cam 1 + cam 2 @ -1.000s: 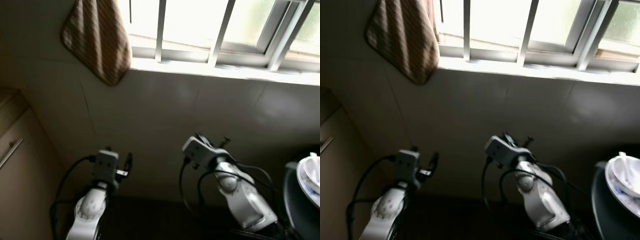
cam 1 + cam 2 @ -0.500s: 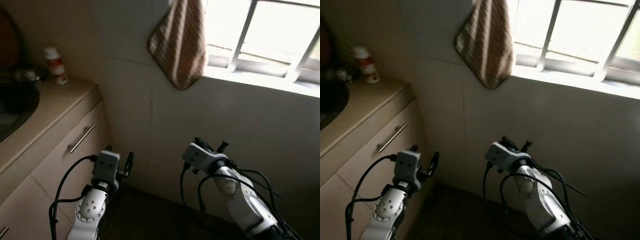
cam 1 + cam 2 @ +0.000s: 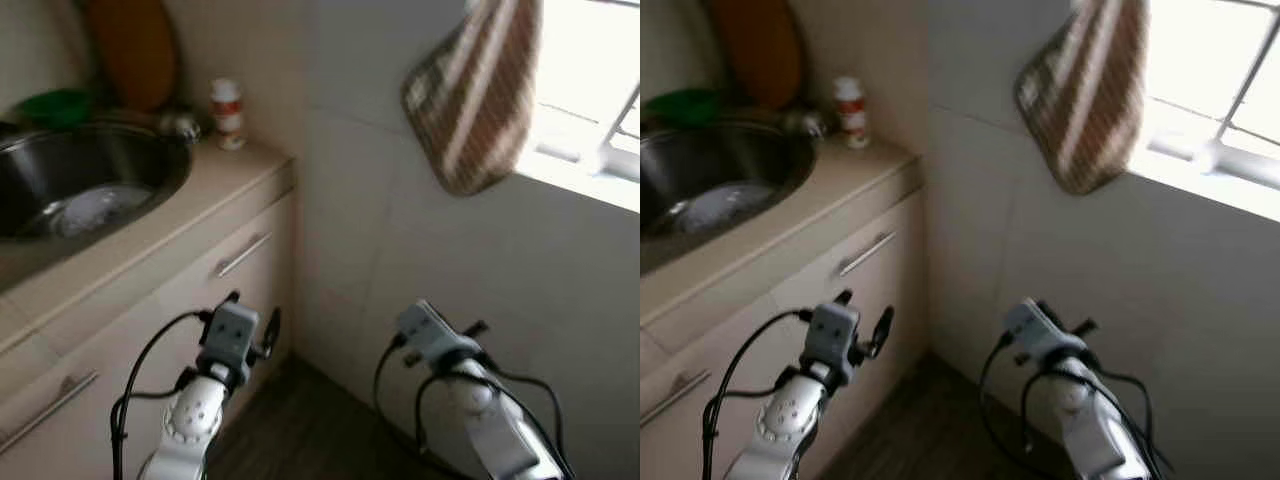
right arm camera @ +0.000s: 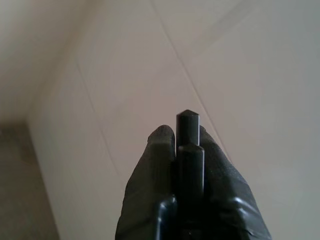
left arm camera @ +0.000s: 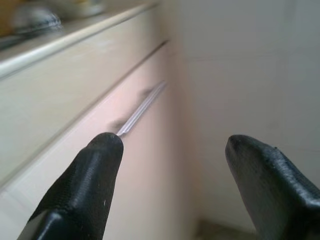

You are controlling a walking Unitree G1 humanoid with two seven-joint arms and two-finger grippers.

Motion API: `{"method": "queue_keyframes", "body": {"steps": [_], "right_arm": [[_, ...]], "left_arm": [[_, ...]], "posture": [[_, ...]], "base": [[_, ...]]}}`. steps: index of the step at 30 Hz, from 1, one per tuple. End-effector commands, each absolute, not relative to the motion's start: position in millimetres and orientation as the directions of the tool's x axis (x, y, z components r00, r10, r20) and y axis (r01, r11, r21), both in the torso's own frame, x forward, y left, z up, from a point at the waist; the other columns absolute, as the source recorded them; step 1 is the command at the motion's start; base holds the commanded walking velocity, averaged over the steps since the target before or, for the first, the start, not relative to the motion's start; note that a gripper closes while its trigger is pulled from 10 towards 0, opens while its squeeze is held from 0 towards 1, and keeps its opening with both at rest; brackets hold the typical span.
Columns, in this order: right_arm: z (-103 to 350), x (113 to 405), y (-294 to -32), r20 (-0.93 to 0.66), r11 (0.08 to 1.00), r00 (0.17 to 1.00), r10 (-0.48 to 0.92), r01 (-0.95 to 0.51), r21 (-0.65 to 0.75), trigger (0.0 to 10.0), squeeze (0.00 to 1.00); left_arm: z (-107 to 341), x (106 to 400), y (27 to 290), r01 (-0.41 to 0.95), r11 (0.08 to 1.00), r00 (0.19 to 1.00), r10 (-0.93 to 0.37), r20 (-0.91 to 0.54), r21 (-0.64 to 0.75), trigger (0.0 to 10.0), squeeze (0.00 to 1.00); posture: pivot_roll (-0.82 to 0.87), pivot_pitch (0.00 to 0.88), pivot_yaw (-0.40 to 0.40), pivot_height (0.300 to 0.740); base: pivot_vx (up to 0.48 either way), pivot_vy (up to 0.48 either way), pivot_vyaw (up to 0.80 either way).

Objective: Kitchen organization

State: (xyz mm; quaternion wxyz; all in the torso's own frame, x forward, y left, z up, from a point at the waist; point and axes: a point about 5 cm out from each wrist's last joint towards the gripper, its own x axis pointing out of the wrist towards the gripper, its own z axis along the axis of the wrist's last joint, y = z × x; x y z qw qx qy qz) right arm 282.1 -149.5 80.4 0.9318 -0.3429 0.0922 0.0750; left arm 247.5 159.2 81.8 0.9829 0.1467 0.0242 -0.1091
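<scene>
The left gripper [image 5: 170, 165], fingers spread wide, was nearer the drawer handle [image 3: 243, 254], a long bar lying sideways ahead, while the right gripper [image 4: 182, 137] stayed pinched closed.

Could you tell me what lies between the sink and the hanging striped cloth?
In the left eye view, between the sink and the striped cloth lie a stretch of beige countertop with a small white bottle on it, then bare tiled wall.
</scene>
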Motion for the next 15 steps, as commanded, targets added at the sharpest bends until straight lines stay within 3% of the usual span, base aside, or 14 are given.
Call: {"method": "queue_keyframes", "body": {"steps": [1,8,13,15], "right_arm": [[79,280,-154,-0.223,0.752,0.972,0.068,-0.197,-0.629,0.0,0.00],[79,281,-153,-0.204,0.748,0.977,0.062,-0.180,-0.638,0.0,0.00],[99,286,-154,-0.055,0.711,0.997,0.047,-0.072,-0.700,0.0,0.00],[130,292,-150,0.141,0.655,0.987,0.081,0.054,-0.754,4.1,0.00]], "left_arm": [[87,249,154,0.226,0.931,0.974,-0.218,-0.059,0.287,10.0,0.00],[88,249,153,0.223,0.930,0.975,-0.216,-0.056,0.293,10.0,0.00],[105,252,156,0.162,0.933,0.981,-0.188,0.054,0.322,10.0,0.00],[123,257,158,0.114,0.938,0.975,-0.169,0.145,0.326,10.0,0.00]], "posture": [[0.06,0.000,-0.049,0.740],[0.06,0.000,-0.051,0.740],[0.06,0.000,-0.052,0.740],[0.06,0.000,-0.052,0.740]], "base": [[0.000,0.000,0.80],[0.000,0.000,0.80],[0.000,0.000,0.80],[0.000,0.000,0.77]]}}
